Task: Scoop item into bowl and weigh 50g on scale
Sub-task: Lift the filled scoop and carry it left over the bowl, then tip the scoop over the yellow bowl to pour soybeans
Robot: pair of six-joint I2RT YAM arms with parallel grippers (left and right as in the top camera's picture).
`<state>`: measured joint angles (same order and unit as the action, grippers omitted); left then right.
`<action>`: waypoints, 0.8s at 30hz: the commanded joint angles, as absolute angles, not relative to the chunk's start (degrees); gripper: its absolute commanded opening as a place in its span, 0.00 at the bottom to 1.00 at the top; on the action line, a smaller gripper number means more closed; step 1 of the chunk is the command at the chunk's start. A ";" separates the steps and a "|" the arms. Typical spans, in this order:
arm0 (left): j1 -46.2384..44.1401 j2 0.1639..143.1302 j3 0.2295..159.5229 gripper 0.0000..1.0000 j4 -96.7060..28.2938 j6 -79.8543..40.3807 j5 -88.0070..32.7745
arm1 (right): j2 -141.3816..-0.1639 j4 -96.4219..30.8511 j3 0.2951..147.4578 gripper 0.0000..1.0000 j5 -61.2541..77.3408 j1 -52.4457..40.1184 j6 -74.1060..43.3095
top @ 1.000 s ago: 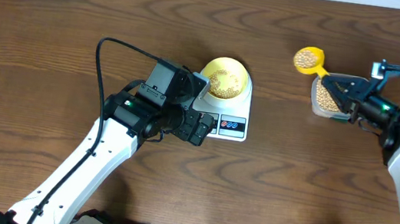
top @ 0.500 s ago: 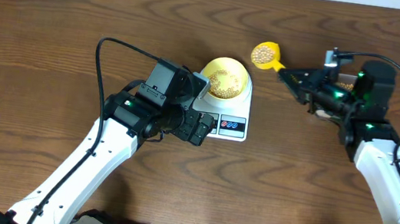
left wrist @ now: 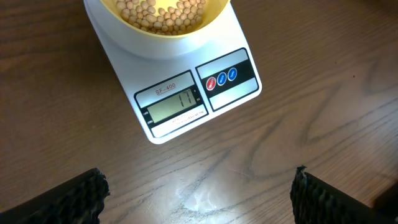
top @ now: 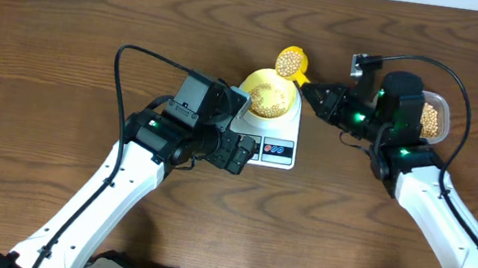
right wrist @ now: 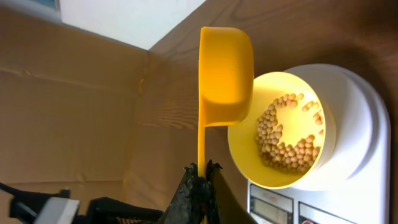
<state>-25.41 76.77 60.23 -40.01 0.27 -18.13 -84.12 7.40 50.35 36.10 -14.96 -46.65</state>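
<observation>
Since the earlier frame, beans (top: pixel 291 61) riding in the yellow scoop (right wrist: pixel 225 62) have moved left to the far rim of the yellow-green bowl (top: pixel 292 93), which holds more beans on the scale (top: pixel 276 150), reading 17. My right pincer (right wrist: pixel 200 173) pinches the scoop's handle; my left pincer (left wrist: pixel 199 186) hangs spread above the counter (top: pixel 46 53).
</observation>
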 commanded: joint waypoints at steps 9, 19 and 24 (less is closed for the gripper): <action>-25.47 76.93 60.10 0.96 -39.97 1.28 -18.79 | -84.33 5.39 50.43 0.01 24.21 -20.34 -32.34; -25.47 76.93 60.10 0.96 -39.99 1.28 -18.79 | -84.40 3.42 50.43 0.01 18.55 -22.24 -23.77; -25.47 76.93 60.10 0.96 -39.99 1.28 -18.79 | -84.40 3.38 50.43 0.01 18.55 -22.79 -20.69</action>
